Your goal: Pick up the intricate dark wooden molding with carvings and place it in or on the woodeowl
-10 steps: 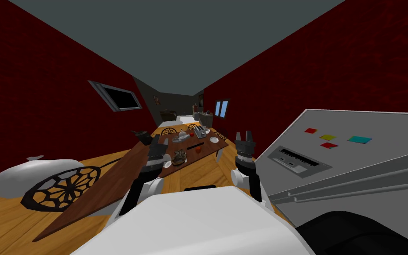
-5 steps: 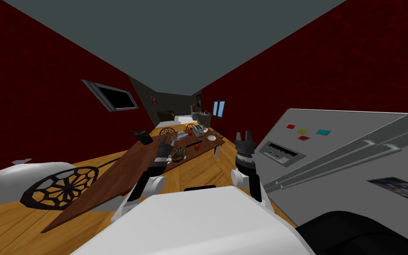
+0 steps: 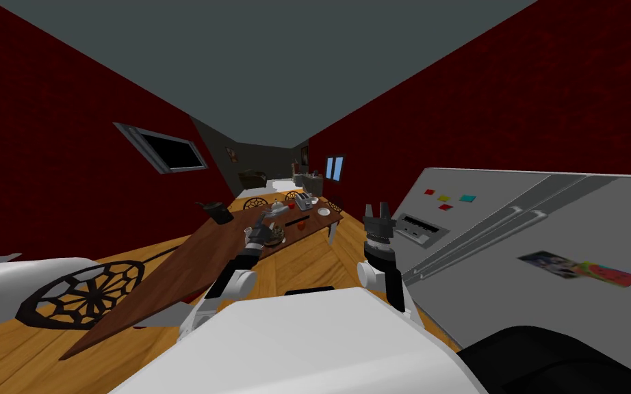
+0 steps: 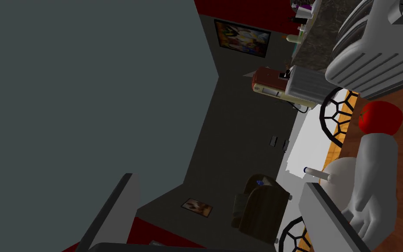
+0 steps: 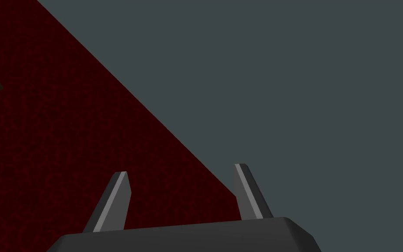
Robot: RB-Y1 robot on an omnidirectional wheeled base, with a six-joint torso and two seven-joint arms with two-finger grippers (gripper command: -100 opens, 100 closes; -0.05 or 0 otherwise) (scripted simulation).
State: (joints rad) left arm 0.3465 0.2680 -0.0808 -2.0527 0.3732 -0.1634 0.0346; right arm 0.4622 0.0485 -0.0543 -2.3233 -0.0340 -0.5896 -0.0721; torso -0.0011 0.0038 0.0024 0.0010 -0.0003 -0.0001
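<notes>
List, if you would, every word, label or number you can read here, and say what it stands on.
None can be read.
The coloured squares on the grey fridge are blank.
The pictures stuck to its door and the framed picture on the dark grey wall show only blurred colour, no letters.

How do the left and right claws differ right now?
The left claw is stretched out over the brown table, while the right claw stands beside the grey fridge. The left claw points forward; the right claw points upward. Both are open and empty.
</notes>
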